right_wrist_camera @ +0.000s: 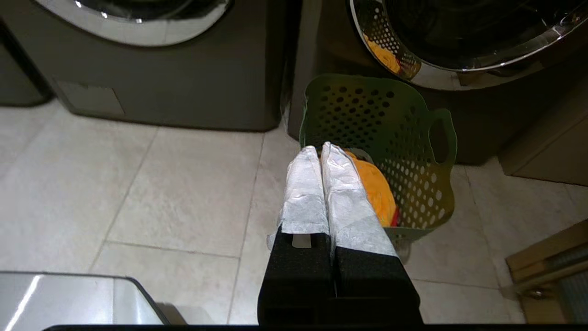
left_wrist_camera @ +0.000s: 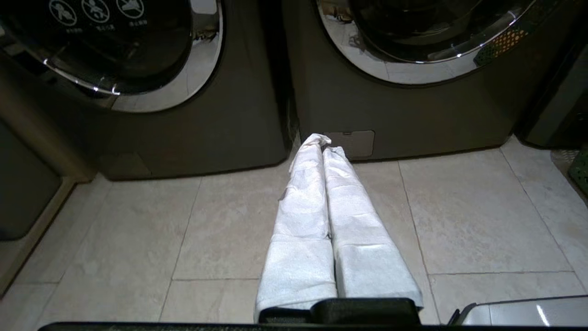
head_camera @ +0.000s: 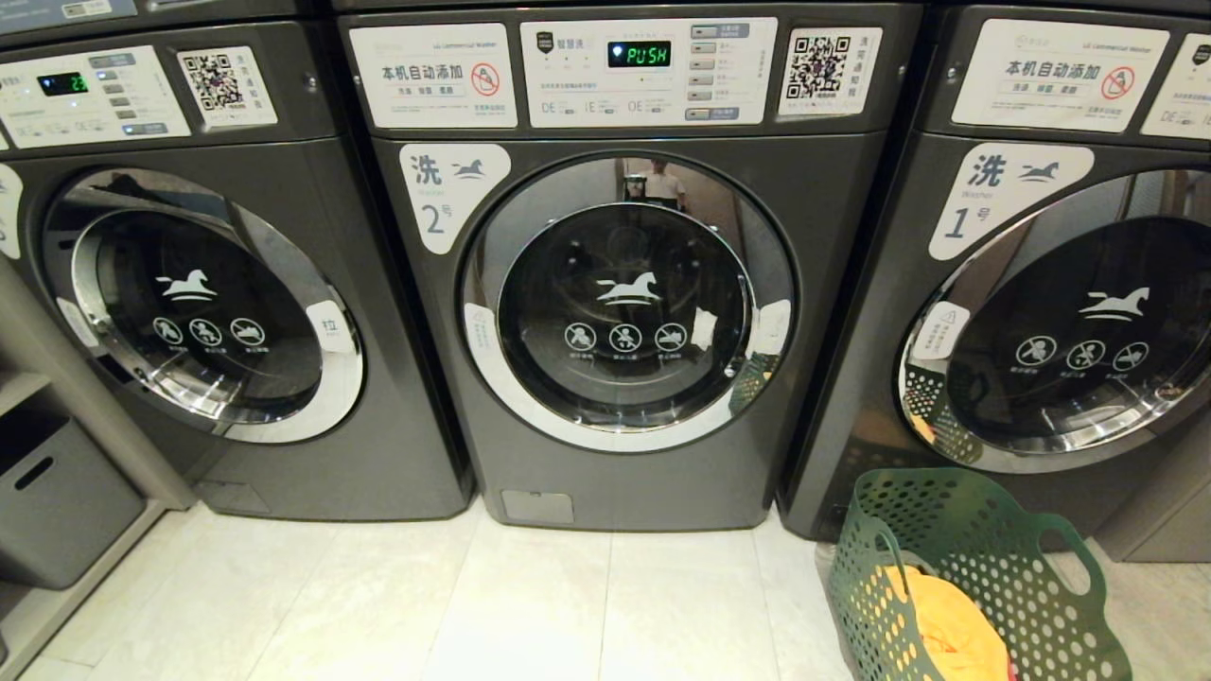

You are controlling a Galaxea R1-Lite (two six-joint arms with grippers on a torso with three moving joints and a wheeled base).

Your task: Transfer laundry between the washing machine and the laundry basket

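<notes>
The washing machine (head_camera: 624,284) labelled "2" stands straight ahead, its round chrome-rimmed door shut. The green laundry basket (head_camera: 984,558) sits on the floor at the lower right, in front of the washer labelled "1". Orange-yellow laundry (head_camera: 951,629) lies in the basket, with a sliver of red laundry (right_wrist_camera: 395,219) beside it. Neither arm shows in the head view. My left gripper (left_wrist_camera: 323,141), wrapped in white cloth, is shut and empty, low above the tiles near the washers' bases. My right gripper (right_wrist_camera: 319,149), also white-wrapped, is shut and empty, its tips near the laundry basket (right_wrist_camera: 404,151) rim.
A like washer (head_camera: 208,293) stands at the left and washer "1" (head_camera: 1060,312) at the right. A plain grey bin (head_camera: 57,497) sits on a low shelf at the far left. Pale floor tiles (head_camera: 530,605) spread in front of the machines. A person's reflection shows in the middle door.
</notes>
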